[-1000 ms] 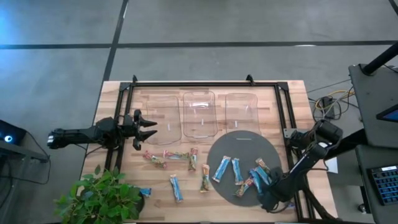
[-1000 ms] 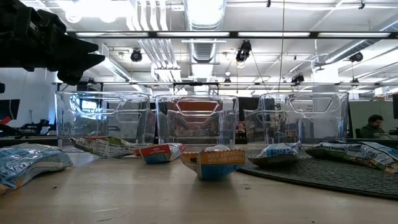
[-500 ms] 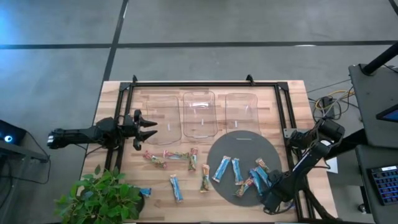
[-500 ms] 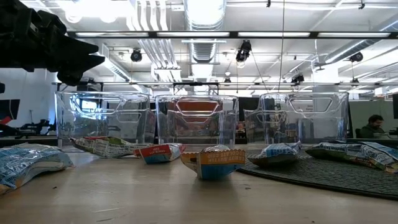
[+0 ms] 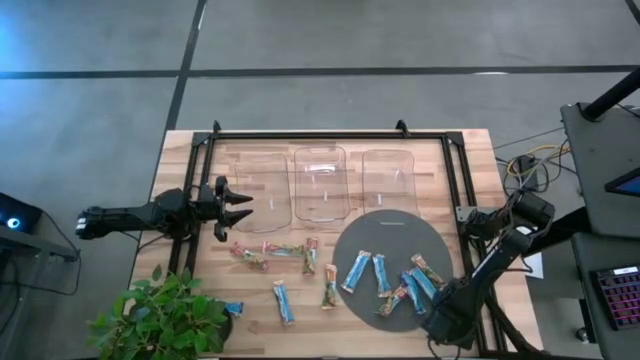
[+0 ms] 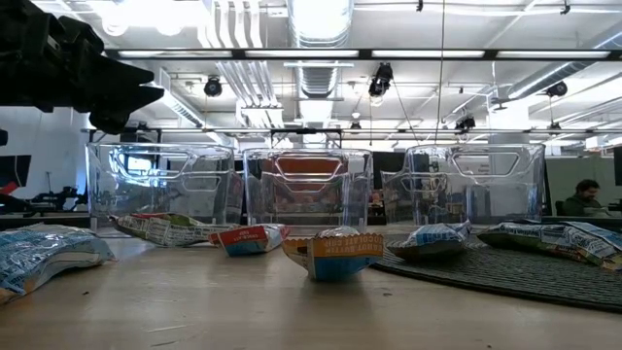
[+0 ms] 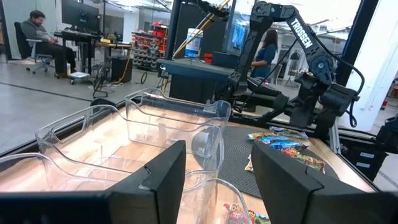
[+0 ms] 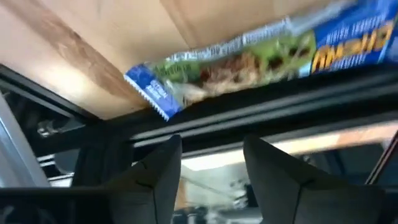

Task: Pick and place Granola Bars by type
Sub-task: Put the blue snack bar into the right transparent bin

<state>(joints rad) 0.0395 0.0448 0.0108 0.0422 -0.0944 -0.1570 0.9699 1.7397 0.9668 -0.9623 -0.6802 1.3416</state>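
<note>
About a dozen wrapped granola bars lie flat on the table. Several lie on the bare wood, such as the light blue bar (image 5: 283, 301) and the tan bar (image 5: 329, 287). Others lie on the dark round mat (image 5: 385, 235), among them a blue bar (image 5: 356, 271). My left gripper (image 5: 238, 207) (image 7: 214, 168) hovers open beside the left clear bin (image 5: 258, 190), holding nothing. My right gripper (image 5: 443, 320) (image 8: 211, 149) is open and low at the mat's near right edge. A purple-blue bar (image 8: 249, 56) lies just ahead of its fingers, untouched.
Three clear bins stand in a row at the far side, the middle (image 5: 320, 182) and right (image 5: 390, 180) ones beside the left. A black frame (image 5: 330, 135) borders the table. A potted plant (image 5: 165, 315) sits at the near left corner. A person (image 6: 586, 194) sits in the room beyond.
My right gripper has slid a little toward the table's right and near edges, off the bars at the mat's rim. The left arm and the bars have stayed where they were.
</note>
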